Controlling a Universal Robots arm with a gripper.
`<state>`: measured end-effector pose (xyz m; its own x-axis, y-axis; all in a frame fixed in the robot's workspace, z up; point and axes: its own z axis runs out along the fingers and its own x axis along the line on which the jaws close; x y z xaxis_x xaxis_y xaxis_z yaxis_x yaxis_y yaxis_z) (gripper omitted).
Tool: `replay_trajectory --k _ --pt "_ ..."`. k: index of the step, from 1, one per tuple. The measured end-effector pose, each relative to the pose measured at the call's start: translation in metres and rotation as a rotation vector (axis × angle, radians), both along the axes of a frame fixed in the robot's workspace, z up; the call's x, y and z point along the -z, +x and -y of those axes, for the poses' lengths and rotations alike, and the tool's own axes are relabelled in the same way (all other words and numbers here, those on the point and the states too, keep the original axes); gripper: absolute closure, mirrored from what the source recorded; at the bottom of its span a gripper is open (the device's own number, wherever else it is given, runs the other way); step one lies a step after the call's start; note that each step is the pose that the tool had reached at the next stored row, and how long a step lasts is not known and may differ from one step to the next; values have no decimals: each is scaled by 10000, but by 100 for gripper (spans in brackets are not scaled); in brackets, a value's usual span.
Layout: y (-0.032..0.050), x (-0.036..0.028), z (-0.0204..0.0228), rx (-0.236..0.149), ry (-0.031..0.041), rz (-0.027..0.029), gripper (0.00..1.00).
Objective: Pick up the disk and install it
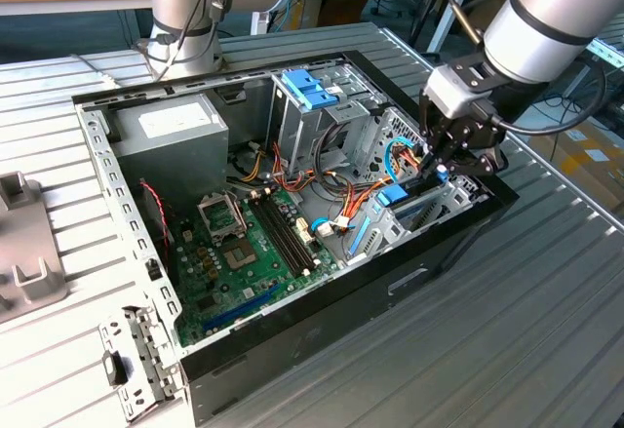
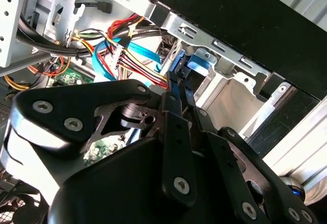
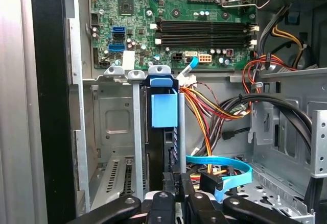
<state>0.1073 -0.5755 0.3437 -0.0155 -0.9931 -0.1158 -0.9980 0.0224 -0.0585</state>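
Reached down into the open case [image 1: 322, 321] at the exterior view's right, with the gripper [image 1: 441, 173] low among the drive bays. Held the disk [image 3: 163, 109] pinched between closed fingers [image 3: 171, 183], as seen in both wrist views, the grip taken on the disk's thin edge [image 2: 180, 63]. Stood the disk on edge in a narrow metal bay slot, its light-blue bracket facing up out of the cage, just beside the motherboard [image 3: 168, 4]. Ran a bundle of red, yellow and black cables [image 3: 204, 106] close past the disk, with a flat blue cable [image 3: 225, 164] looping near the fingers. Left the grey power supply [image 1: 171, 126] and the blue tabbed piece [image 1: 310, 87] well apart from the gripper, further back in the case.
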Motion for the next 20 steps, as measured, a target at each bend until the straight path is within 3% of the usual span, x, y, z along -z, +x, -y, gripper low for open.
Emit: replay_trajectory --k 6,20 --pt "0 -1 26 0 -3 0 83" --pt "0 59 30 -1 4 0 82"
